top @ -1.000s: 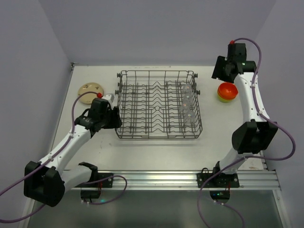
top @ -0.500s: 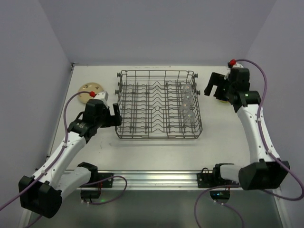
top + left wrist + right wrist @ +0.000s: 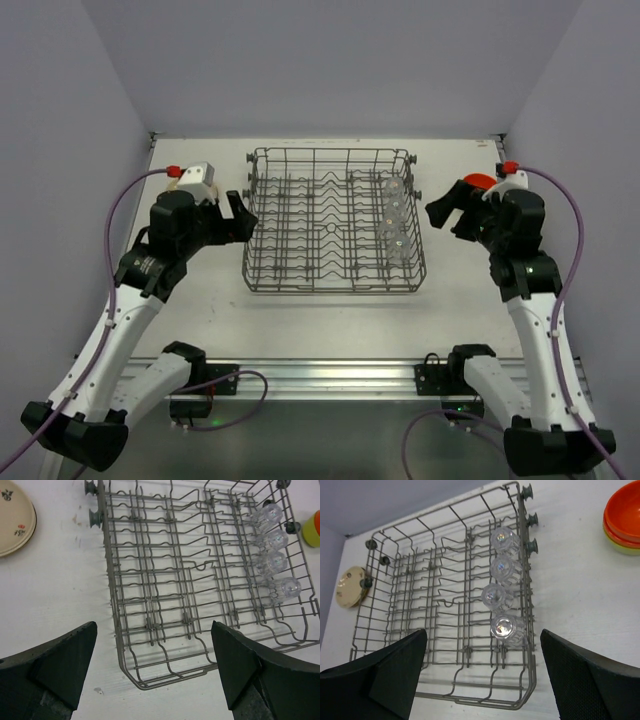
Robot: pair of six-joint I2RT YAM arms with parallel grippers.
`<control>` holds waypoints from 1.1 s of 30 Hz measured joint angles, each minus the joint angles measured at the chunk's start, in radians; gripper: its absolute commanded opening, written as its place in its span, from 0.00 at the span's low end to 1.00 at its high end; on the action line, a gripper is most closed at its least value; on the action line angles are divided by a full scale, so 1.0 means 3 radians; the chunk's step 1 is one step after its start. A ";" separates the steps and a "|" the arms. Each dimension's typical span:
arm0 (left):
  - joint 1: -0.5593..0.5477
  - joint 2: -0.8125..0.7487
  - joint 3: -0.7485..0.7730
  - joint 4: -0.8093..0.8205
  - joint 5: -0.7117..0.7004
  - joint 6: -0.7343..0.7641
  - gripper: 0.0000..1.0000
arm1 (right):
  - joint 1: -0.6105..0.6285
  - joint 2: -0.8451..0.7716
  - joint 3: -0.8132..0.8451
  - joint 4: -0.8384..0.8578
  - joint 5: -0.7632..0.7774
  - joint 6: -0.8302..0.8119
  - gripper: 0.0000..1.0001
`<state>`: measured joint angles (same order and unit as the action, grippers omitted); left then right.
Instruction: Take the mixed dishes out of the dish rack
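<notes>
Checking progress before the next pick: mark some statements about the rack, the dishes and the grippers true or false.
1. Four clear glasses stand in a row inside the dish rack. True.
2. The plates are slotted between the rack's tines. False: they lie on the table, outside the rack's left side.
3. The bowls are stacked on the table beyond the rack's right side, orange on yellow-green. True.
4. The right gripper holds a glass. False: its jaws stand open and empty.
5. The left gripper is open and holds nothing. True.
</notes>
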<state>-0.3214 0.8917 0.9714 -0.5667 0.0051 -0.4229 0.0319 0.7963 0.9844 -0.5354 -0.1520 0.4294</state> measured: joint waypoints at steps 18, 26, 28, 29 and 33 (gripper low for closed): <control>-0.0006 -0.0624 -0.0532 0.0150 -0.0402 0.0160 1.00 | 0.0871 0.1666 0.0697 -0.0571 0.0463 -0.0556 0.82; -0.0006 -0.0435 -0.0615 0.0116 -0.0477 0.0163 1.00 | 0.0994 0.2355 0.0949 -0.0718 0.0595 -0.0977 0.82; -0.0006 -0.0467 -0.0615 0.0118 -0.0465 0.0163 1.00 | 0.0999 0.2499 0.0980 -0.0732 0.0617 -0.1036 0.82; -0.0006 -0.0479 -0.0615 0.0123 -0.0460 0.0164 1.00 | 0.1007 0.2553 0.0985 -0.0735 0.0637 -0.1061 0.81; -0.0006 -0.0492 -0.0615 0.0159 -0.0416 0.0164 1.00 | 0.1035 0.2708 0.0988 -0.0769 0.0688 -0.1118 0.80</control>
<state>-0.3233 0.7441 0.7868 -0.5190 -0.1196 -0.3737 0.3424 1.6089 1.2808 -0.7662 0.0544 0.0940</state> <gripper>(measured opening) 0.996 0.813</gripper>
